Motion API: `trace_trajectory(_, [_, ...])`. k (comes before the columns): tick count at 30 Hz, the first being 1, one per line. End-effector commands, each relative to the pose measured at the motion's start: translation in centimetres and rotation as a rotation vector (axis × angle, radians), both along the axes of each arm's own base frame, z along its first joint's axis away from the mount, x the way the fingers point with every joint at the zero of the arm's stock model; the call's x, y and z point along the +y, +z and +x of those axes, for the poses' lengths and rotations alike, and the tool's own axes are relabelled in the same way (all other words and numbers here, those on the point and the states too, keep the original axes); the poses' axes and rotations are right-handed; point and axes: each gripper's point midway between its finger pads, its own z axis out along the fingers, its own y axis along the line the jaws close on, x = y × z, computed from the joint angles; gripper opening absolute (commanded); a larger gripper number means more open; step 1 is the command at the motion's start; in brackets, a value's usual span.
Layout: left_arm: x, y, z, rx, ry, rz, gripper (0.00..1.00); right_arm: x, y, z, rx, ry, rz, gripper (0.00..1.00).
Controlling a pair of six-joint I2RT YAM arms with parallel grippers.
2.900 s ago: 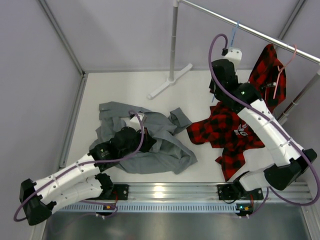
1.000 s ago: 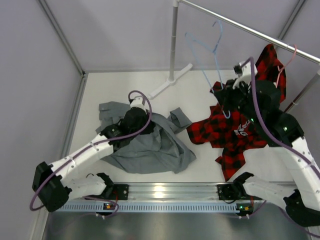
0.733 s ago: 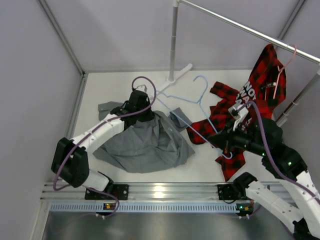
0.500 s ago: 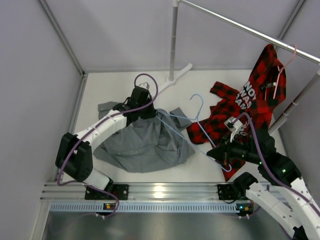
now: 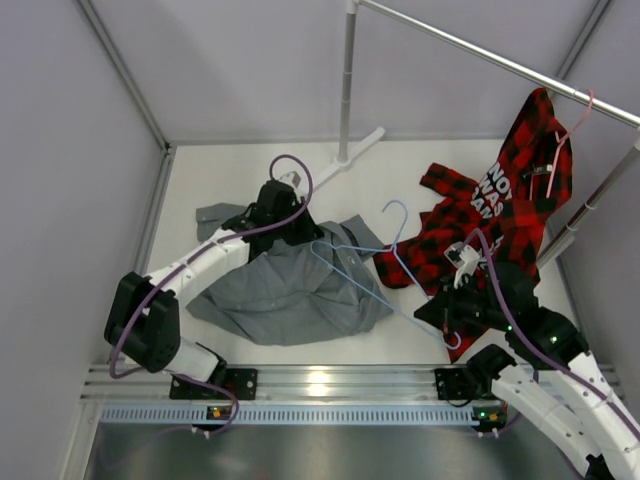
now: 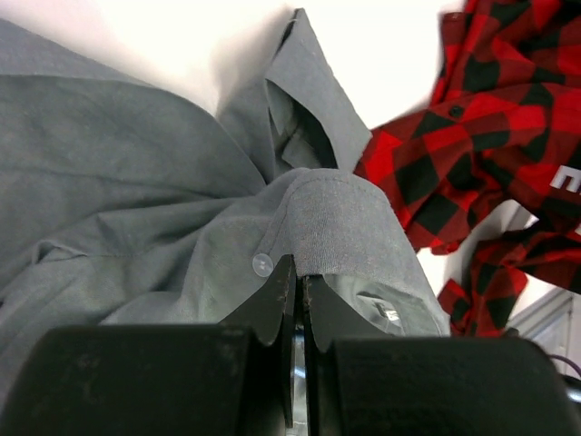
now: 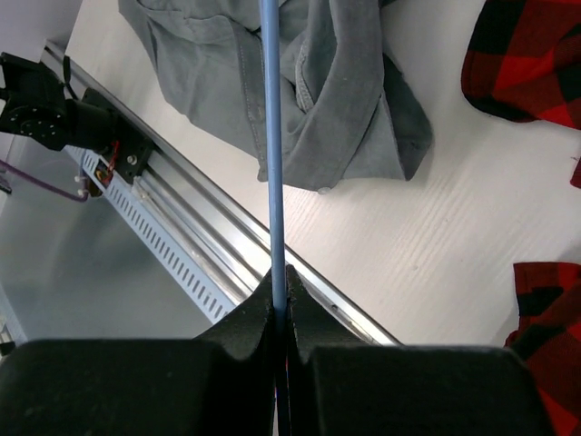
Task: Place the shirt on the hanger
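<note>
The grey-green shirt (image 5: 290, 290) lies crumpled on the white table, left of centre. My left gripper (image 5: 290, 228) is shut on a fold of its cloth by the collar, next to a clear button (image 6: 261, 264). My right gripper (image 5: 447, 312) is shut on the light-blue wire hanger (image 5: 370, 285) and holds it above the table, its far corner over the shirt's right part, its hook (image 5: 395, 212) pointing to the back. In the right wrist view the hanger wire (image 7: 270, 136) runs straight up from the jaws over the shirt (image 7: 318, 82).
A red-and-black plaid shirt (image 5: 470, 230) lies on the table's right side and hangs from a pink hanger (image 5: 570, 120) on the metal rail (image 5: 500, 62). The rail's stand (image 5: 345, 150) is at the back centre. An aluminium rail (image 5: 330, 385) runs along the near edge.
My right arm took the blue hanger off the rail and brought it down and left over the grey shirt. My left gripper moved back along the shirt and kept hold of a fold by the collar.
</note>
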Motion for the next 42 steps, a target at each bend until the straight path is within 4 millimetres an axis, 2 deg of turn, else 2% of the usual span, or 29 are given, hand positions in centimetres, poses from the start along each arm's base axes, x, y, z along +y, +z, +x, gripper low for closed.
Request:
trace_trajectory(1, [-0.9,3.8,-0.6,-0.098,-0.033,-0.11,0.0,0.0,1.6,1.3,-0.037,-0.045,0.012,0.0])
trace_trajectory(6, [-1.3,5.8,-2.1,-0.145,-0.101,-0.14,0.0,0.2,2.2,1.1,-0.053,-0.025,0.024,0.0])
trace_trajectory(8, [-0.6,6.5,-1.6,-0.188,-0.071,-0.111,0.0,0.0,2.9,0.7,-0.073,-0.009,0.026,0.0])
trace_trajectory(10, [0.1,5.7,-1.0,-0.176,-0.046,-0.055,0.0,-0.6,3.0,0.0,-0.075,-0.006,0.006,0.0])
trace_trajectory(11, [0.1,6.1,-0.5,-0.193,-0.05,-0.034,0.0,-0.9,3.3,-0.3,-0.086,-0.012,0.007,0.0])
trace_trajectory(12, [0.4,5.6,-0.1,-0.186,-0.038,-0.008,0.0,-1.5,2.8,-0.7,-0.071,-0.024,-0.016,0.0])
trace_trajectory(14, [0.4,4.6,0.6,-0.169,-0.031,0.022,0.0,-2.1,3.3,-1.1,-0.088,-0.039,-0.018,0.0])
trace_trajectory(18, [0.2,4.7,1.3,-0.173,-0.031,0.034,0.0,-3.3,3.1,-1.6,-0.092,-0.075,-0.051,0.0])
trace_trajectory(24, [0.0,5.0,1.6,-0.177,-0.034,0.032,0.0,-3.2,2.7,-1.9,-0.078,-0.058,-0.052,0.0])
trace_trajectory(28, [-0.6,5.1,1.1,-0.165,-0.062,0.006,0.0,-3.1,2.5,-1.8,-0.073,-0.056,-0.049,0.0])
trace_trajectory(31, [-1.9,5.8,-0.3,-0.149,-0.114,-0.051,0.0,-1.9,2.5,-1.3,-0.071,-0.031,-0.008,0.0])
trace_trajectory(32, [-2.3,6.0,-0.7,-0.154,-0.126,-0.061,0.0,-1.1,3.4,-0.7,-0.102,-0.021,0.031,0.0])
trace_trajectory(35, [-3.7,7.1,-2.8,-0.169,-0.171,-0.086,0.0,0.8,3.8,0.0,-0.07,0.001,0.119,0.0])
trace_trajectory(36, [-4.4,7.4,-3.8,-0.17,-0.192,-0.098,0.0,1.7,4.5,0.7,-0.1,0.018,0.162,0.0])
trace_trajectory(37, [-4.6,8.7,-4.9,-0.188,-0.2,-0.126,0.0,2.2,4.5,1.2,-0.09,0.019,0.171,0.0])
trace_trajectory(40, [-6.1,10.5,-8.3,-0.23,-0.263,-0.154,0.0,2.7,4.8,3.5,-0.119,-0.035,0.177,0.0])
trace_trajectory(41, [-6.0,11.8,-9.6,-0.255,-0.279,-0.183,0.0,2.6,5.2,4.3,-0.151,-0.054,0.176,0.0])
trace_trajectory(42, [-6.7,12.4,-11.3,-0.262,-0.32,-0.204,0.0,3.0,6.1,5.2,-0.199,-0.059,0.198,0.0])
